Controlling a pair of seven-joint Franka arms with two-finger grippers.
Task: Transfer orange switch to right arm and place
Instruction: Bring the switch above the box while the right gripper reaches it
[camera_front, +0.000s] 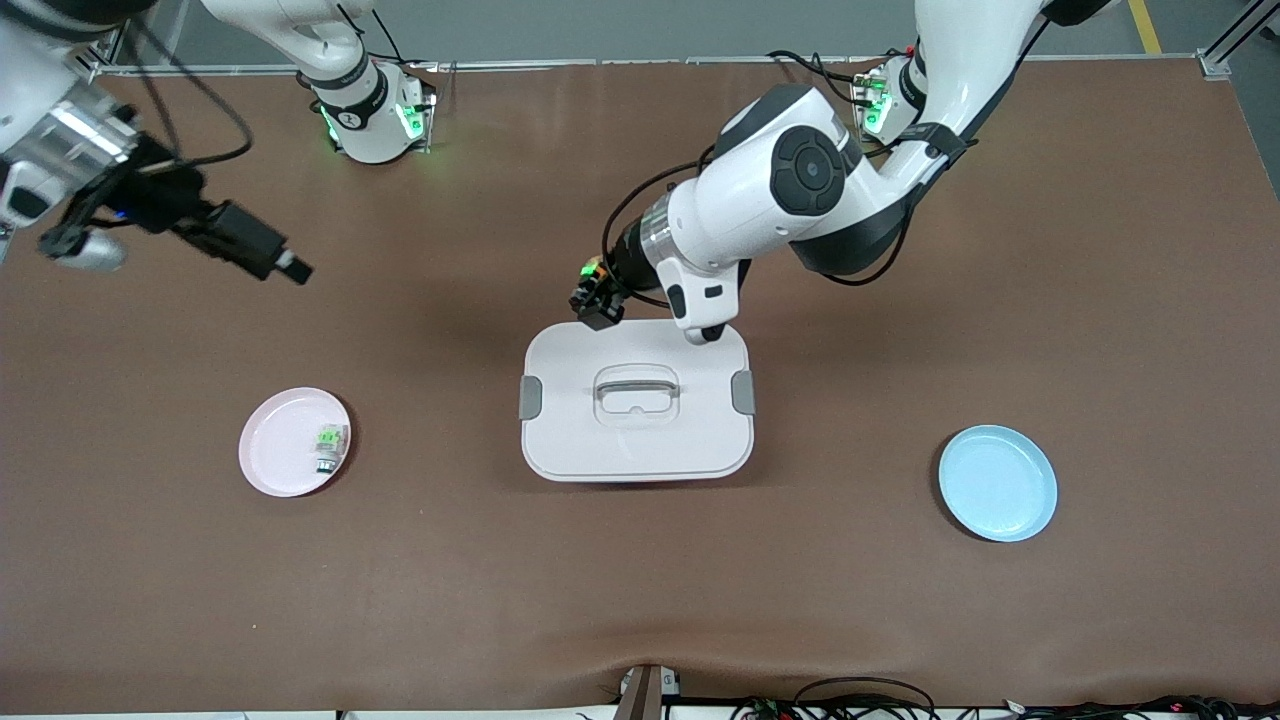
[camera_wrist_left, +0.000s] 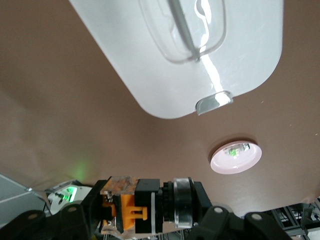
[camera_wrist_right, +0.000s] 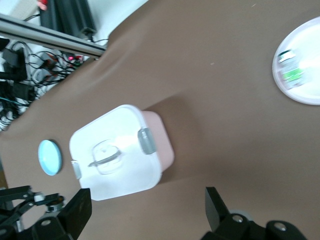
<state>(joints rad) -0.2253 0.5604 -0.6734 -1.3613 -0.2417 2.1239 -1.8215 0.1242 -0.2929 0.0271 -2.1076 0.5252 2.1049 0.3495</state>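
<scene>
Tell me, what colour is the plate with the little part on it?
Pink. The plate shows best in the front view, toward the right arm's end of the table.

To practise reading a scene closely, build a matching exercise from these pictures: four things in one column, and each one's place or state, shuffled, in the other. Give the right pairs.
Things
1. orange switch
2. green-and-silver part
3. blue plate
4. right gripper

Places or states
A. bare, toward the left arm's end of the table
B. open, up in the air at the right arm's end
C. clamped in the left gripper over the white lidded box
D. lying on the pink plate

Pairs: 1-C, 2-D, 3-A, 4-B
</scene>
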